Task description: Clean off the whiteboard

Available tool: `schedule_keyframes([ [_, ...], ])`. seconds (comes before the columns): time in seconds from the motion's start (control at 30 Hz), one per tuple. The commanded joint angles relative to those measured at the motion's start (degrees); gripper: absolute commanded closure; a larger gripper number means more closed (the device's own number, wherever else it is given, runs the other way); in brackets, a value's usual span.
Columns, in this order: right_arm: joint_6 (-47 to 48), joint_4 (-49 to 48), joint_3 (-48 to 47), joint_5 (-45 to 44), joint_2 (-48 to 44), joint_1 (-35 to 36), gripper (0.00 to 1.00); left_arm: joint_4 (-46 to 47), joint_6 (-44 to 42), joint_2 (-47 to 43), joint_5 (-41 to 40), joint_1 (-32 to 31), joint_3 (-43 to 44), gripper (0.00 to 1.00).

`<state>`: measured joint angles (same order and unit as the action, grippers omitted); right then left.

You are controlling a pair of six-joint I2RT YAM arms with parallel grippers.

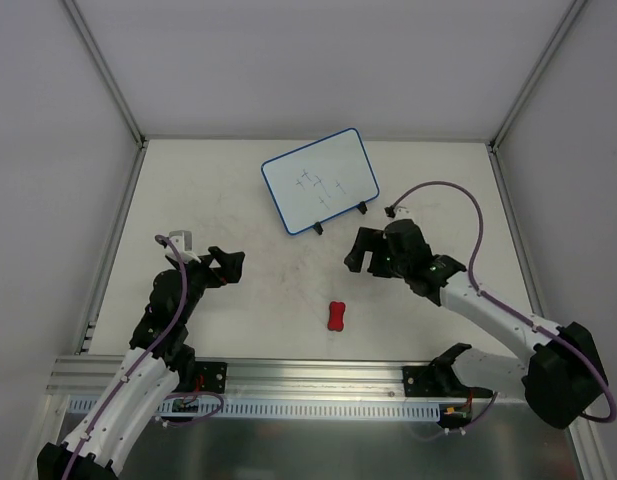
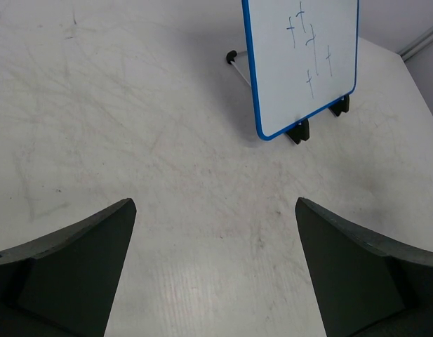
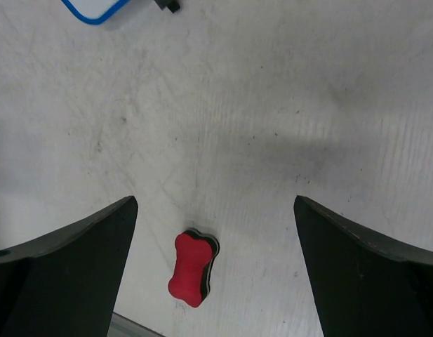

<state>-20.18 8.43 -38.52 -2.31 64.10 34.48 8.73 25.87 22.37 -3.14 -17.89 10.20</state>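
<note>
Blue-rimmed whiteboard point(image 1: 320, 180), faint pen marks

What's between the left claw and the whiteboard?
Nothing: only bare, scuffed table lies between the left gripper and the whiteboard, seen in the left wrist view.

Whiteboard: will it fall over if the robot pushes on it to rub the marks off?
It probably could tip or slide: the whiteboard stands propped on two small black feet and a thin rear prop, and nothing clamps it. It looks thin and likely light, so a hard wipe may shove it across the table. The panel seems stiff.
</note>
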Motion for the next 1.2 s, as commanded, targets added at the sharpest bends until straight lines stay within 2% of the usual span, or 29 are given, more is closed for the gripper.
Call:
schedule_keyframes([
  [0.0, -4.24, 11.78, -3.83, -8.06, 3.22, 5.84, 0.01, 1.46, -1.61, -0.48, -0.12, 0.58, 0.88, 0.01],
  [0.23, -8.46, 17.32, -8.58, -10.26, 11.83, 16.05, 0.01, 1.2, -1.43, -1.8, -0.2, 0.58, 0.53, 0.01],
  [0.37, -14.42, 20.4, -9.9, -13.34, 15.18, 22.46, 0.01, 0.85, -1.26, -2.07, -0.29, 0.58, 0.61, 0.01],
  [0.5, -19.69, 21.01, -9.64, -14.3, 16.06, 26.25, 0.06, 0.76, -1.08, -2.68, -0.29, 0.58, 0.61, 0.01],
  [0.67, -24.54, 21.46, -9.55, -14.3, 17.9, 27.66, 0.15, 0.67, -0.91, -2.07, -0.12, 0.58, 0.88, 0.01],
  [0.73, -26.73, 22.24, -9.9, -15.53, 18.78, 28.27, 0.25, 0.58, -0.82, -2.07, -0.03, 0.58, 0.96, 0.01],
  [0.83, -28.85, 22.34, -10.52, -17.73, 20.27, 29.06, 0.26, 0.5, -0.73, -2.07, -0.03, 0.58, 1.14, 0.01],
  [0.87, -29.29, 22.42, -10.69, -17.99, 20.89, 29.15, 0.31, 0.24, -0.73, -2.33, 0.15, 0.58, 1.14, 0.01],
  [1.03, -31.75, 22.42, -11.75, -20.1, 23.62, 29.77, 0.33, -0.03, -0.64, -3.03, -0.38, 0.58, 0.88, 0.01],
  [1.07, -31.76, 22.34, -11.92, -20.37, 23.79, 29.86, 0.36, -0.03, -0.64, -3.12, -0.38, 0.58, 0.88, 0.01],
  [1.1, -31.85, 22.34, -12.1, -20.63, 24.06, 29.94, 0.42, -0.03, -0.64, -3.04, -0.29, 0.58, 0.88, 0.01],
  [1.17, -31.93, 22.34, -12.71, -21.07, 24.5, 30.03, 0.43, -0.03, -0.56, -2.77, -0.38, 0.58, 0.88, 0.01],
])
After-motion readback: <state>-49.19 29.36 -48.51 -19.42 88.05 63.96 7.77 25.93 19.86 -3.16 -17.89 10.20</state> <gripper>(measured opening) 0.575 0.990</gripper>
